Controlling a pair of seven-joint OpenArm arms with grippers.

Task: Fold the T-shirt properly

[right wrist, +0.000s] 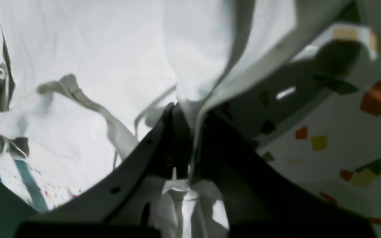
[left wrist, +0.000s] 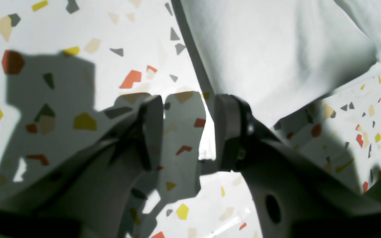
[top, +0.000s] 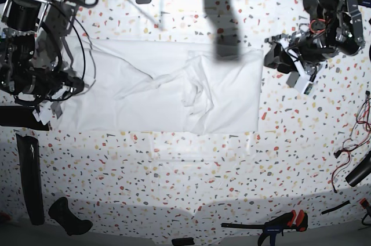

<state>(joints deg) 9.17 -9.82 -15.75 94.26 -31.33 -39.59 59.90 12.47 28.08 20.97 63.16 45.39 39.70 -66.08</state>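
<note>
The T-shirt [top: 168, 86] lies spread across the upper middle of the speckled tabletop [top: 191, 176], a long white shape running side to side, with loose ridges and a bunched patch near its centre. You have one arm at each short end, a layout that suits lifting or carrying both ends together for a fold.

Check the right gripper [right wrist: 185, 132] first. In the right wrist view its jaws stand nearly together with a pinch of white cloth trapped between them, and more fabric trails below the fingers. Treat this end as gripped. In the base view this arm sits at the picture's left, at the shirt's edge there.

Now check the left gripper [left wrist: 189, 129]. Its jaws stand partly apart, at a middling gap, and between them you see only tabletop. The shirt's edge [left wrist: 210, 89] lies just beside the outer face of one finger [left wrist: 227, 132], possibly touching it, but outside the gap. This gripper holds nothing.

In the base view the left arm [top: 301, 54] sits just off the shirt's near corner. Judge the fold as barely begun: one end secured, the other not yet taken. The left gripper likely needs to shift sideways so the hem enters the gap.
</note>
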